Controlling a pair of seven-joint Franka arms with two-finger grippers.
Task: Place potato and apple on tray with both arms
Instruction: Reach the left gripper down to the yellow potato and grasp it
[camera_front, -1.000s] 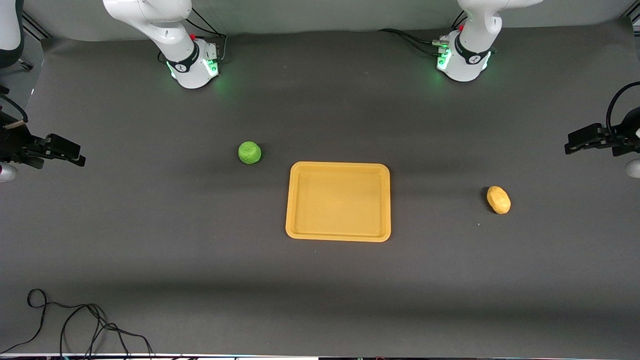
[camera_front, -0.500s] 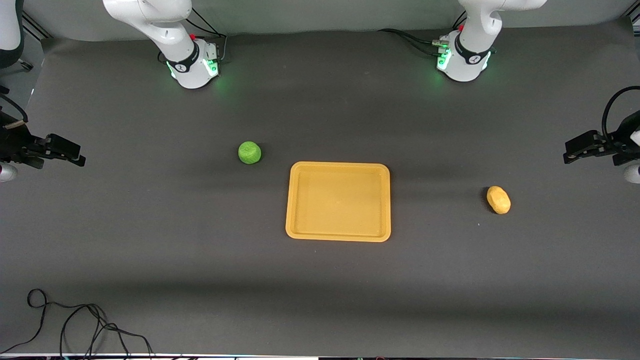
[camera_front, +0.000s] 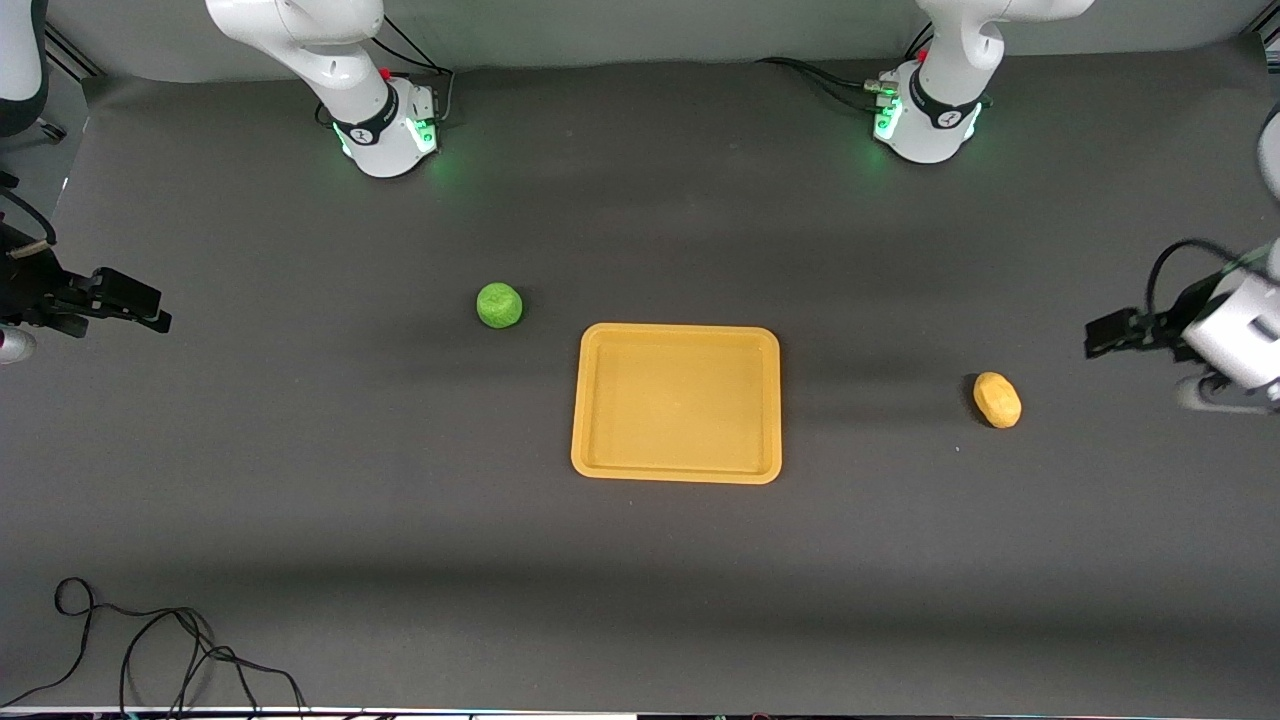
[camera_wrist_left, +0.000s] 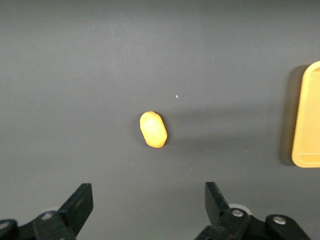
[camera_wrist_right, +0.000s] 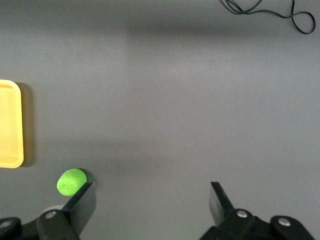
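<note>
Front view: left gripper (camera_front: 1105, 334) hangs spread near the potato (camera_front: 997, 399); right gripper (camera_front: 150, 305), spread, waits.

Dark grey matte table (camera_front: 640, 600), black cable (camera_front: 150, 650) near its edge.

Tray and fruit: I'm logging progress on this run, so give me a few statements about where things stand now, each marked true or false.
1. The tray holds nothing. True.
2. The apple lies on the tray. False: it sits on the table toward the right arm's end, apart from the tray.
3. The left hand is open above the table, with the potato in its view. True.
4. The right hand grips the apple. False: it is open and holds nothing.
5. The potato touches the tray. False: it lies apart, toward the left arm's end.
</note>
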